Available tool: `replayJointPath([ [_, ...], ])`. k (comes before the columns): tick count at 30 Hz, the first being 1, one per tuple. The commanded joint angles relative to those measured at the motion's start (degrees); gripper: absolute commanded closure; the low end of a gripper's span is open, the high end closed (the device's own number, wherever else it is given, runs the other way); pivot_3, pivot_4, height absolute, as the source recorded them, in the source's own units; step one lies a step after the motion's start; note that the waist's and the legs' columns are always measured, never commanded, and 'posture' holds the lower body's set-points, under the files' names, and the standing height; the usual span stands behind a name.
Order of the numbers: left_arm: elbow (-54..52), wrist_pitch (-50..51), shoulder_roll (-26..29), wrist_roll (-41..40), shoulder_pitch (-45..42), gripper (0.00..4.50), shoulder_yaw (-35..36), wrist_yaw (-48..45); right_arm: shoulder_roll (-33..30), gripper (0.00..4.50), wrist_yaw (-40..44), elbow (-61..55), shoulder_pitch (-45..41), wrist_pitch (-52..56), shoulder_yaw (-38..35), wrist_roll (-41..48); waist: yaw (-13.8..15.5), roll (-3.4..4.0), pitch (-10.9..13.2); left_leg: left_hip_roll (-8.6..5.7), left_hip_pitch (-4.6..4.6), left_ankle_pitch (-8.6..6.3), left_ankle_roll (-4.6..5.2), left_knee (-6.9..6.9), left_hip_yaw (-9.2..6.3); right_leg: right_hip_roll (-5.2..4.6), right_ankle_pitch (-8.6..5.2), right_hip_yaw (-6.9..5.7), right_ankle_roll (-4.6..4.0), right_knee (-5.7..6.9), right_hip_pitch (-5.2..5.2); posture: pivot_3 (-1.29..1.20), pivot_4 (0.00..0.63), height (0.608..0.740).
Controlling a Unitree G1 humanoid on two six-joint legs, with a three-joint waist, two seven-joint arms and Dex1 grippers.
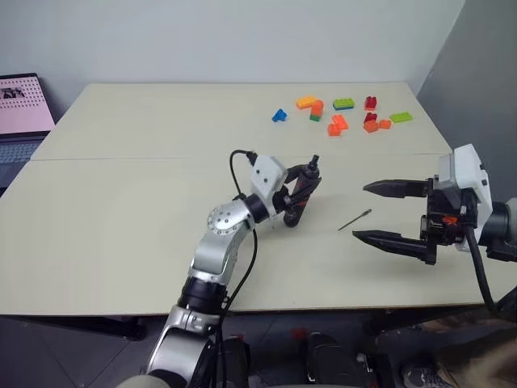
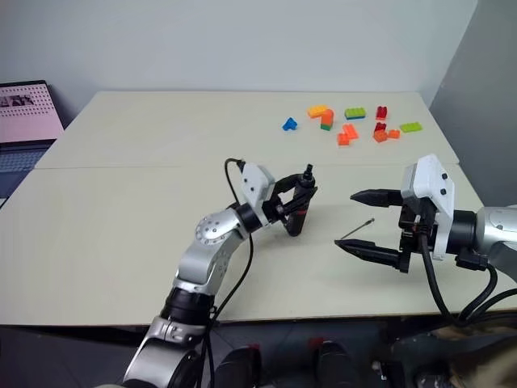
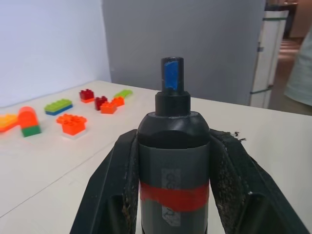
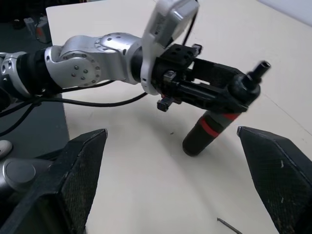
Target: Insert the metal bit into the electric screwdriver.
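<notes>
My left hand (image 1: 300, 194) is clenched on the screwdriver (image 1: 299, 198), gripping it around its upper body, with the tip tilted up and the butt end low over the desk (image 1: 121, 202). My right hand (image 1: 378, 212) is released, its two fingers spread wide with nothing between them. The bit (image 1: 355, 219) lies loose on the desk between my two hands, just beside my right fingers and well apart from the screwdriver.

Writing is scarce. The left wrist view shows a pale label on the screwdriver's grey barrel above and below the red band, but its print is too blurred to read (I cannot make out a brand). That same view shows the blue patch on the narrow tip, side-on, and the bricks (image 3: 68, 122) lying beyond it.

The right wrist view shows the screwdriver from the side, leaning, red band near its middle, and only one end of the bit at the frame's edge. The head views take in a laptop (image 1: 20, 113) at the far left edge and the bricks (image 1: 339, 113) scattered near the far right corner.
</notes>
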Motion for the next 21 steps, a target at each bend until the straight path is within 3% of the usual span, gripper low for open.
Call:
replayJointPath([
  [1,-6.5,4.1,2.1,-1.5,5.0,2.88,0.5,2.0,-1.0,0.00,0.7,0.1,-1.2,-0.9,-0.1,-0.1,0.1,0.00,0.0,0.01,0.02,0.00,0.00,0.00,0.00,0.01,0.00,0.00,0.00,0.01,0.02,0.00,0.150,0.740],
  [6,-12.3,7.4,5.4,-2.9,9.9,2.88,1.5,3.6,-1.7,0.00,2.3,0.9,-0.9,-2.1,1.5,-2.2,0.0,0.00,-0.1,0.01,0.06,0.00,0.00,0.02,0.00,0.02,0.06,0.00,0.00,-0.02,0.06,0.00,0.150,0.740],
  [11,-13.0,8.1,6.2,-3.4,9.4,2.88,0.3,4.6,-3.1,0.00,5.8,4.1,-2.3,-5.4,6.0,-7.9,0.1,-0.03,-0.1,0.02,0.10,0.00,0.00,0.03,0.00,0.03,0.07,-0.01,-0.01,-0.03,0.09,0.00,0.150,0.740],
  [16,-11.2,7.0,5.8,-2.5,7.2,2.88,-1.6,5.3,-5.5,0.00,16.2,17.3,-11.9,-19.4,22.6,-26.7,-0.2,0.00,-0.1,0.02,0.13,0.01,0.01,0.06,0.08,0.03,0.15,0.03,-0.08,-0.09,0.09,0.00,0.150,0.740],
  [19,-11.3,6.1,5.9,-1.9,7.6,2.88,-2.9,5.6,-1.4,0.00,27.2,35.4,-24.9,-33.6,37.6,-43.0,-0.6,0.03,-0.2,0.06,0.21,0.02,0.02,0.05,0.20,0.04,0.18,0.08,-0.14,-0.12,0.06,0.00,0.150,0.740],
  [21,-11.4,5.8,5.8,-1.7,7.9,2.88,-3.5,6.1,1.8,0.00,31.4,44.8,-30.9,-39.5,42.3,-48.4,-0.7,0.03,-0.2,0.08,0.28,0.02,0.02,0.03,0.29,0.04,0.22,0.09,-0.21,-0.16,0.10,0.00,0.150,0.740],
])
